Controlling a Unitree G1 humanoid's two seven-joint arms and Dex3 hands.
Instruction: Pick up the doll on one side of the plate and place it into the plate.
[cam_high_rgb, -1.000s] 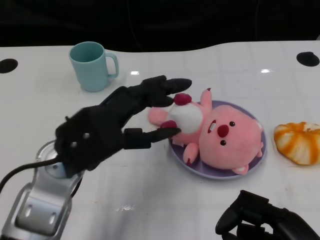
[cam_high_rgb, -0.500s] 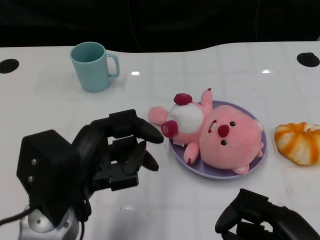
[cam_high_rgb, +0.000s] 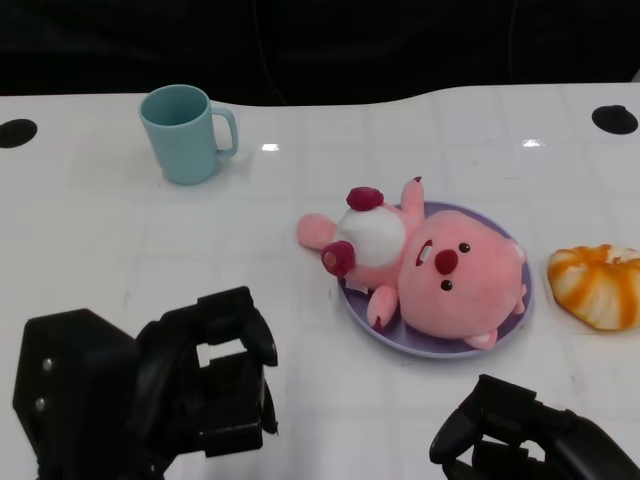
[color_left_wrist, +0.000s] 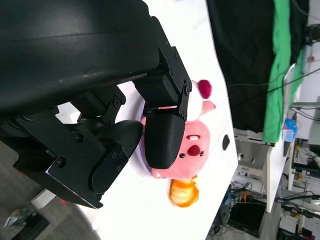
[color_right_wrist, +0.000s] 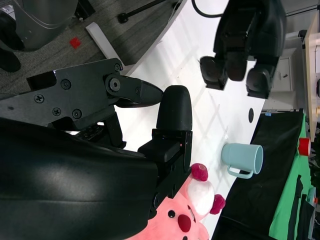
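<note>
The pink doll (cam_high_rgb: 430, 270) is seen lying on its back on the purple plate (cam_high_rgb: 372, 324), its head and trunk inside the rim while one arm and a foot hang over the edge toward 10 o'clock onto the white table (cam_high_rgb: 120, 250). From the head view, the left hand (cam_high_rgb: 190, 395) is placed at about 7 o'clock of the plate, well apart from the doll, with its fingers curled inward and nothing held in them. The right hand (cam_high_rgb: 520, 440) is found at 5 o'clock of the plate, cut by the frame edge; its fingers are bent and nothing is gripped, though how tightly they are drawn in cannot be told there.

A teal mug (cam_high_rgb: 186, 132) is set upright at 10 o'clock of the plate, handle toward the plate side, and an orange-and-white round toy (cam_high_rgb: 596, 284) lies at 3 o'clock, just beside the rim.

The left wrist view adds the doll's face beyond the curled fingers (color_left_wrist: 164, 135). The right wrist view also shows the left hand from outside, and the right hand's own fingers (color_right_wrist: 172, 120) empty.
</note>
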